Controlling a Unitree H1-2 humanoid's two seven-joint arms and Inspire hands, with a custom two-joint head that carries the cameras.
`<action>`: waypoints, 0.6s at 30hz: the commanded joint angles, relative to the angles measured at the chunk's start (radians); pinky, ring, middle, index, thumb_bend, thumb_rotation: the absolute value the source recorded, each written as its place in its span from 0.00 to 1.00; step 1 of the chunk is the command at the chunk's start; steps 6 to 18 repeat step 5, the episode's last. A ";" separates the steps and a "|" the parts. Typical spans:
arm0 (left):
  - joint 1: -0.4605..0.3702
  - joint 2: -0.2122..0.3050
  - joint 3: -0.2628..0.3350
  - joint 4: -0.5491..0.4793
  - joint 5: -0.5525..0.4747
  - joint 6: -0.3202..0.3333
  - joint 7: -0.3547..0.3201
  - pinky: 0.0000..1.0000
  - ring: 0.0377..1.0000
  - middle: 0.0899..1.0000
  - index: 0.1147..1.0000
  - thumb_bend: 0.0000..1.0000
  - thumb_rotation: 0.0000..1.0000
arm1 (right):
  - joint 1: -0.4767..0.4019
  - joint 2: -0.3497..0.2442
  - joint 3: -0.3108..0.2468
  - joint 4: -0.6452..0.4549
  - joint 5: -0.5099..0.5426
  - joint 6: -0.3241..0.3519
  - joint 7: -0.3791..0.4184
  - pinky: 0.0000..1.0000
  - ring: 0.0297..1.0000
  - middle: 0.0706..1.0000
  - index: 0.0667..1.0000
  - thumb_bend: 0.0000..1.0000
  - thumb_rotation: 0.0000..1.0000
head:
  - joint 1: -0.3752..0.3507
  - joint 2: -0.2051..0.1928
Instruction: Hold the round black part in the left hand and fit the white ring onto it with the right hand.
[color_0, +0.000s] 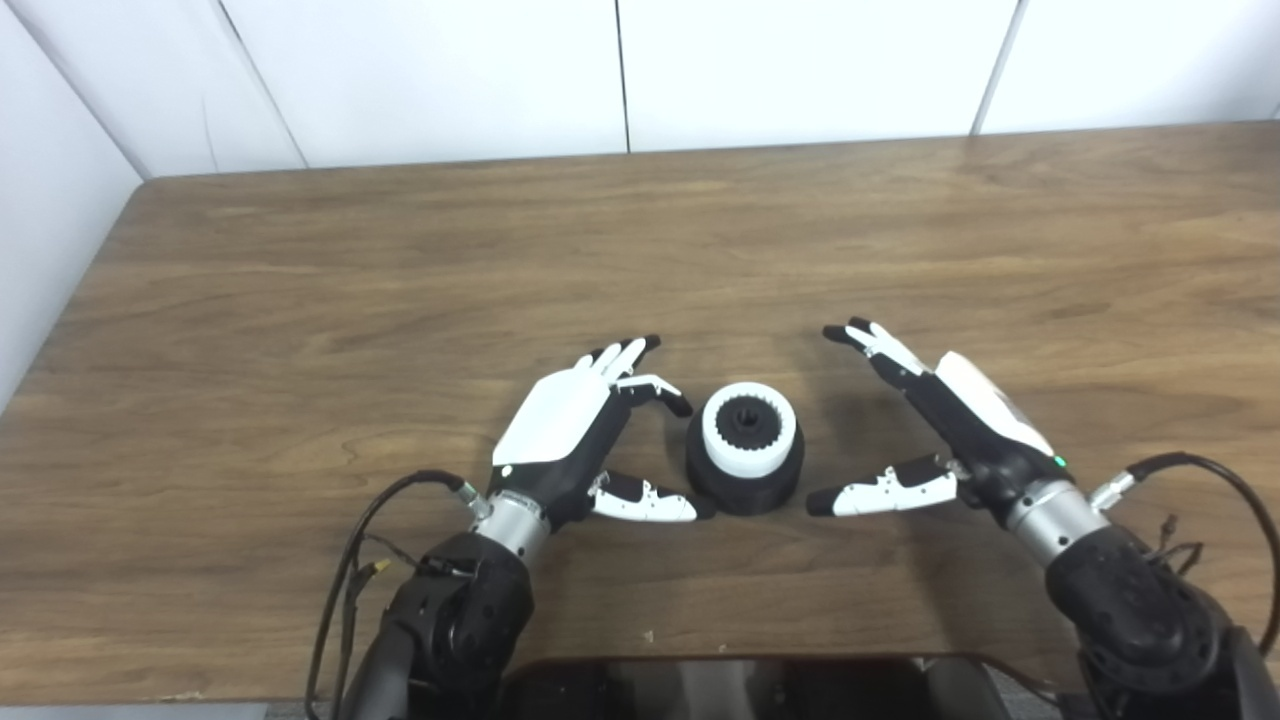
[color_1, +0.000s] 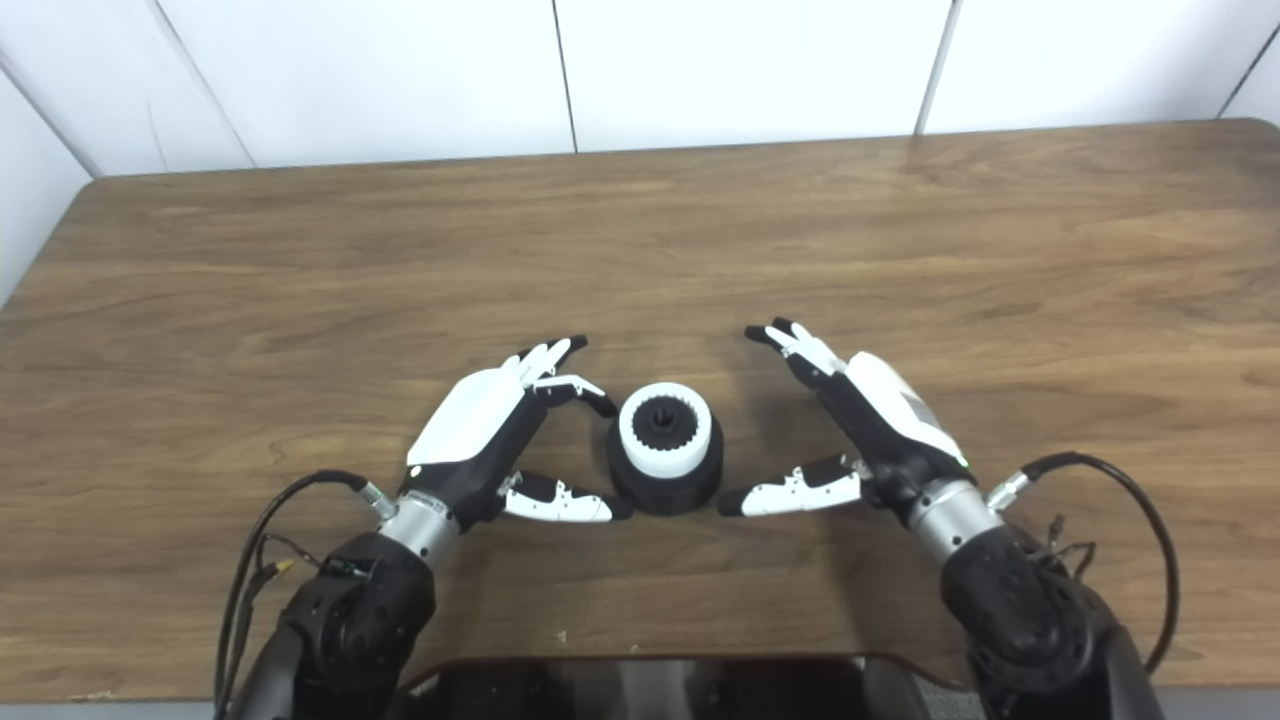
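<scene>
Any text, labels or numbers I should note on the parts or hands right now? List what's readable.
None readable.
White ring and round black part: no markings visible.
Left hand and right hand: plain shells, only a small green light at the right wrist.
Table: bare wood grain.

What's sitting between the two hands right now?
The round black part with the white ring seated on it stands between the open left hand and open right hand; both eye views show it.

Two robot hands by a round part

The white ring (color_0: 749, 432) sits on the round black part (color_0: 745, 485). The left hand (color_0: 590, 430) and right hand (color_0: 935, 425) are open beside it.
</scene>
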 joint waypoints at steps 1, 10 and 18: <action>-0.023 -0.005 0.006 -0.017 0.002 -0.029 0.043 1.00 1.00 1.00 0.61 0.96 0.39 | -0.015 -0.015 -0.011 -0.022 0.016 -0.046 -0.022 0.97 1.00 1.00 0.90 0.99 0.36 | -0.004 0.001; -0.021 -0.003 0.011 -0.017 -0.009 -0.033 0.049 1.00 1.00 1.00 0.61 0.95 0.38 | -0.008 -0.021 -0.017 -0.018 0.033 -0.054 -0.035 0.93 1.00 0.99 0.89 0.93 0.33 | -0.028 0.001; -0.021 -0.003 0.011 -0.017 -0.009 -0.033 0.049 1.00 1.00 1.00 0.61 0.95 0.38 | -0.008 -0.021 -0.017 -0.018 0.033 -0.054 -0.035 0.93 1.00 0.99 0.89 0.93 0.33 | -0.028 0.001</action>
